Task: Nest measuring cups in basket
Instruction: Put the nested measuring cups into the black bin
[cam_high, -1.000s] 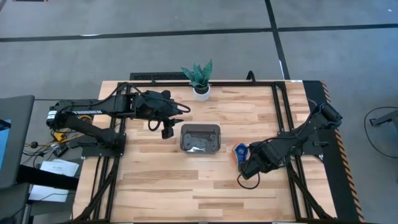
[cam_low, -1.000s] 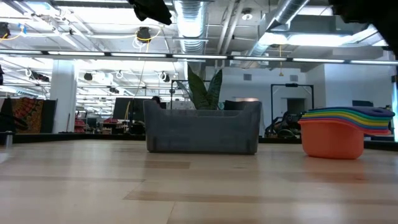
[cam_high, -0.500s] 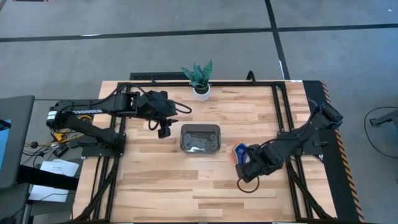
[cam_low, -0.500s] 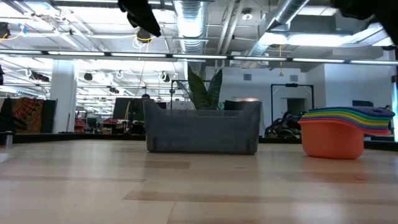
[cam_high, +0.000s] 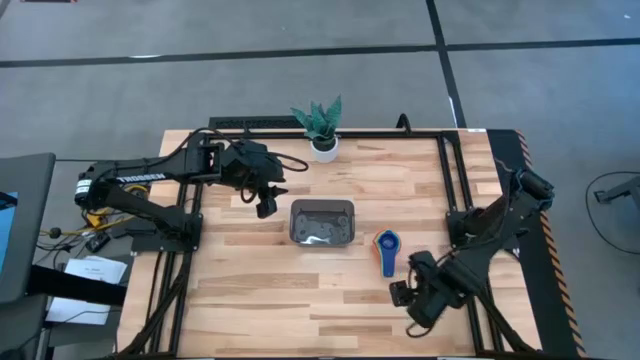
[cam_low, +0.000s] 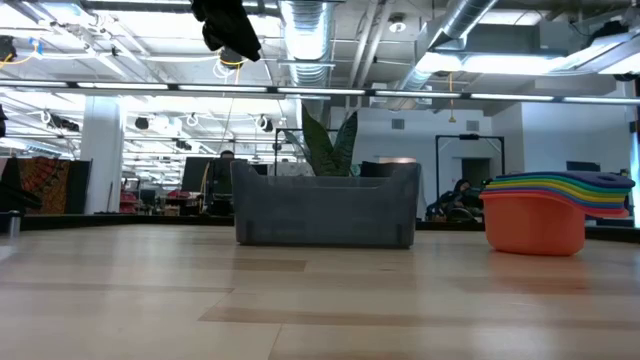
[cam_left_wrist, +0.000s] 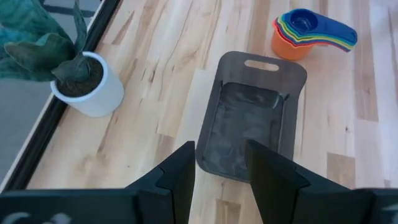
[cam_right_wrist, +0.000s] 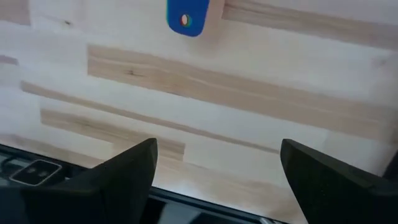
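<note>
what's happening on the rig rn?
Nothing is held. The cups sit nested in one stack on the table, beside the basket rather than in it; the basket looks empty. The right gripper has its jaws wide open near the front edge, with only the blue handle of the stack in its wrist view. The left gripper hangs above the table on the basket's far side from the cups, jaws part open and empty.

White lettering "TROSSEN" along the left arm (cam_high: 135, 181) in the high view, barely legible.
</note>
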